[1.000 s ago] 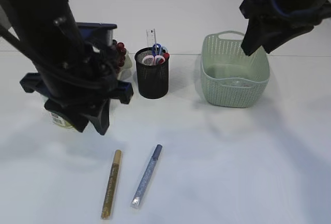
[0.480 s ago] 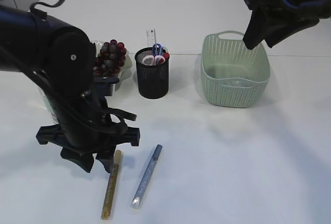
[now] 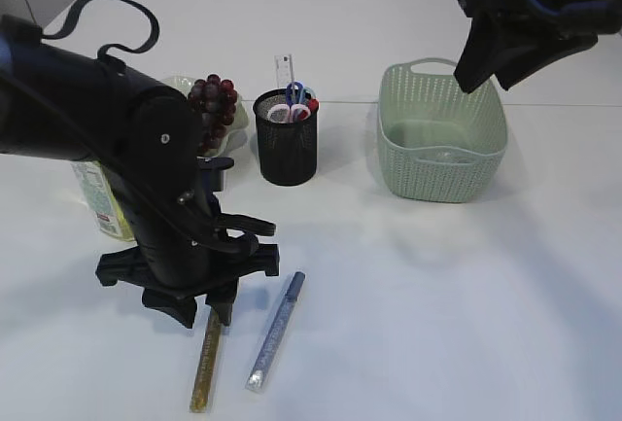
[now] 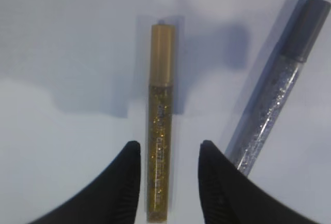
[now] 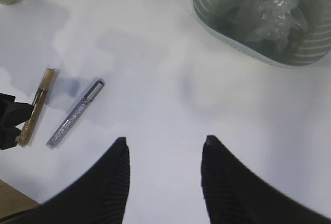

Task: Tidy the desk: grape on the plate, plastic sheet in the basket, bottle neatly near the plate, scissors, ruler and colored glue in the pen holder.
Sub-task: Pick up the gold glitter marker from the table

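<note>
your left gripper (image 4: 168,169): low over the white table (image 3: 466,295), jaws partly apart, one on each side of the gold glitter glue tube (image 4: 160,131); from the wrist view you cannot tell whether they touch it, and the tube lies flat.
silver glitter glue tube with a grey cap (image 4: 279,84): flat on the table just beside the gold one, tilted, apart from it.
your right gripper (image 5: 163,167): raised well above the table, jaws standing apart with nothing between them.
pale green woven plastic basket (image 3: 442,134): crumpled clear plastic sheet (image 5: 274,14) inside.
black mesh pen holder (image 3: 286,139): scissors with pink and blue handles (image 3: 292,105) and a clear ruler (image 3: 283,69) standing in it.
bunch of dark red grapes (image 3: 212,105): on the pale plate (image 3: 233,120), left of the holder.
bottle with a green label (image 3: 97,197): upright, left of your arm, near the plate.
</note>
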Action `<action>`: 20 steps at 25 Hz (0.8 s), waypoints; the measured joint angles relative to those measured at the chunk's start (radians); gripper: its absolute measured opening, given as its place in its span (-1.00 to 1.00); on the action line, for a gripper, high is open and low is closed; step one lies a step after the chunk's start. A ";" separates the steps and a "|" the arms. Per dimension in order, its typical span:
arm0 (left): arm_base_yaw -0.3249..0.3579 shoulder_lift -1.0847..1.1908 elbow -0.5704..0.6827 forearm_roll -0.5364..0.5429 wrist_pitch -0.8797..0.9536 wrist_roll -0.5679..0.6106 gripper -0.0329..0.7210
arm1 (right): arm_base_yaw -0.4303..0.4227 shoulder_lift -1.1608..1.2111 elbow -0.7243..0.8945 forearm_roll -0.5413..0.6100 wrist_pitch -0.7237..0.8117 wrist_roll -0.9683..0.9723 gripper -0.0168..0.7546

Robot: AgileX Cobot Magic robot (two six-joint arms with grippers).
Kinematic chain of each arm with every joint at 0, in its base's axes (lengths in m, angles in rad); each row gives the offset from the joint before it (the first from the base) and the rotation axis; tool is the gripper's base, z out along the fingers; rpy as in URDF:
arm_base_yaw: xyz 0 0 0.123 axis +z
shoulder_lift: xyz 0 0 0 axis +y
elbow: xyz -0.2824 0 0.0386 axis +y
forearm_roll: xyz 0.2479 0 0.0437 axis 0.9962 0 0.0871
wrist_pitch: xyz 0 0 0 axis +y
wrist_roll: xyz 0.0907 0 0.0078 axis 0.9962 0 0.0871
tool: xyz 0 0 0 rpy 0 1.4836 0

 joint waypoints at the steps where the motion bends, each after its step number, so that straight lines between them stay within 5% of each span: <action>1: 0.000 0.005 0.000 0.000 -0.013 -0.005 -0.17 | 0.000 0.000 0.000 0.003 0.000 0.000 -0.01; 20: 0.000 0.081 0.000 0.027 -0.043 -0.011 -0.17 | 0.000 0.000 0.000 0.016 0.000 0.000 -0.01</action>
